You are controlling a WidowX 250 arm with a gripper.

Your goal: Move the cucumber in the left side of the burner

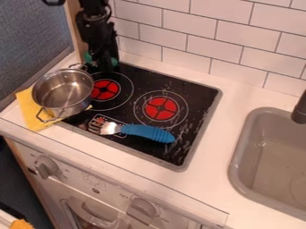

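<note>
The black gripper (104,65) hangs at the upper left, over the back left corner of the black stove top. Green parts of what looks like the cucumber (89,57) show on both sides of it, close against the gripper, which covers the middle. Whether the cucumber is held or lies behind the gripper, I cannot tell. Just in front of the gripper is the left burner (105,90), a red disc inside a white ring.
A metal pot (64,91) stands left of the left burner, partly over a yellow cloth (28,109). A blue-handled fork (147,132) lies across the front of the stove, before the right burner (161,108). The grey sink (238,154) is at the right, a tiled wall behind.
</note>
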